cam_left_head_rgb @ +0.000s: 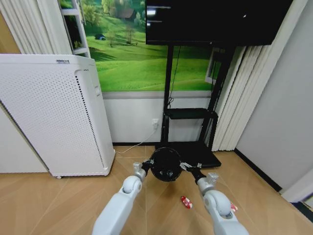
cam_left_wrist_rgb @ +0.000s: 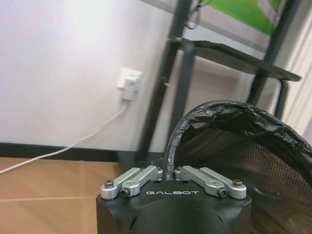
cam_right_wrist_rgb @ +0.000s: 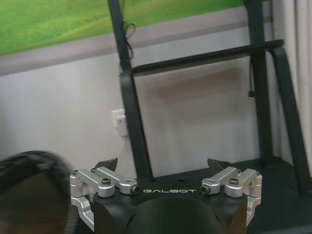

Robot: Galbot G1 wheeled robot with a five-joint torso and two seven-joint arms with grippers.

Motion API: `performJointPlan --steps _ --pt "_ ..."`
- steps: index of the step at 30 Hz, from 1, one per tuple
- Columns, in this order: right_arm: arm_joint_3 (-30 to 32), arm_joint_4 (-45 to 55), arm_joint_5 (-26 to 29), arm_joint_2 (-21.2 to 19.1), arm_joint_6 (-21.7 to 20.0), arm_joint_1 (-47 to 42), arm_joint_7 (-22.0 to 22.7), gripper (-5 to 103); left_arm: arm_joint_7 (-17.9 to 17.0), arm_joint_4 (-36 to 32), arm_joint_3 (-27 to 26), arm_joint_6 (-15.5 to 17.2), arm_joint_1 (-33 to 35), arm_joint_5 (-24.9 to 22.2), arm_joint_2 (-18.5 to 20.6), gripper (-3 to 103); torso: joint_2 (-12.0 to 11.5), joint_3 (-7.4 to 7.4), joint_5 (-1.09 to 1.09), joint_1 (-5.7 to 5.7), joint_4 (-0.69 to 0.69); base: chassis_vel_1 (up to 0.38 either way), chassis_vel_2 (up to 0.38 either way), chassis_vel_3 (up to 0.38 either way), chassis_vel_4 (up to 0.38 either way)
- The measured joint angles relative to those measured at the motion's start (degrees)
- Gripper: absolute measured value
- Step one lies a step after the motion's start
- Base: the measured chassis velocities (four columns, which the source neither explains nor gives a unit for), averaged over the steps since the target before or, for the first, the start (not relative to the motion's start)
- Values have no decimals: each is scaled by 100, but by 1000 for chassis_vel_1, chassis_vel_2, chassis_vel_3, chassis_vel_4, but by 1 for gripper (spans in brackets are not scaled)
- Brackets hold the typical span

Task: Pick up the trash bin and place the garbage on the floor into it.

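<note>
The trash bin (cam_left_head_rgb: pixel 166 165), a round black mesh basket lined with a black bag, hangs between my two arms just above the herringbone floor (cam_left_head_rgb: pixel 63 200). My left gripper (cam_left_head_rgb: pixel 146 167) is shut on its rim; the left wrist view shows the fingers (cam_left_wrist_rgb: pixel 168 171) pinched on the bagged rim of the trash bin (cam_left_wrist_rgb: pixel 243 141). Beside the bin's other side my right gripper (cam_left_head_rgb: pixel 188 167) stands open and holds nothing; in the right wrist view the right gripper (cam_right_wrist_rgb: pixel 163 163) is spread wide, with the trash bin (cam_right_wrist_rgb: pixel 29 180) off to one side. One red-and-white wrapper (cam_left_head_rgb: pixel 186 201) lies on the floor; another wrapper (cam_left_head_rgb: pixel 234 207) peeks out beside my right arm.
A tall white perforated appliance (cam_left_head_rgb: pixel 54 117) stands at the left. A black TV stand (cam_left_head_rgb: pixel 188 113) with a flat base (cam_left_head_rgb: pixel 208 155) sits right behind the bin. A wall socket (cam_left_head_rgb: pixel 155 122) with a white cable is beside it. Curtains and a grey wall close the right.
</note>
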Motion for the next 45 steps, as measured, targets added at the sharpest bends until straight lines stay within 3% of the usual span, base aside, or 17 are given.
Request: performJointPlan --steps 7,20,36,41,45 --pt "-26 -539 -192 2 -137 336 165 100 -32 -574 -339 82 516 -67 414 4 0 0 0 0 1 0 0 0 0" --pt "-97 -805 -252 9 -336 538 44 100 -69 -1191 -759 181 935 -183 700 4 0 0 0 0 1 -2 -4 2 5" --pt "-181 -777 -397 43 -311 453 -47 100 50 -1242 -851 175 1102 -93 635 4 0 0 0 0 -2 -52 -137 53 143" --pt "-314 -1134 -605 41 -256 379 -259 100 81 -1231 -922 167 1090 -98 674 4 1 0 0 0 1 -10 -22 30 43" --pt "-353 -1913 -1112 1 -191 292 -816 100 99 -1308 -1005 166 1107 -138 729 4 0 1 0 0 2 0 0 0 0"
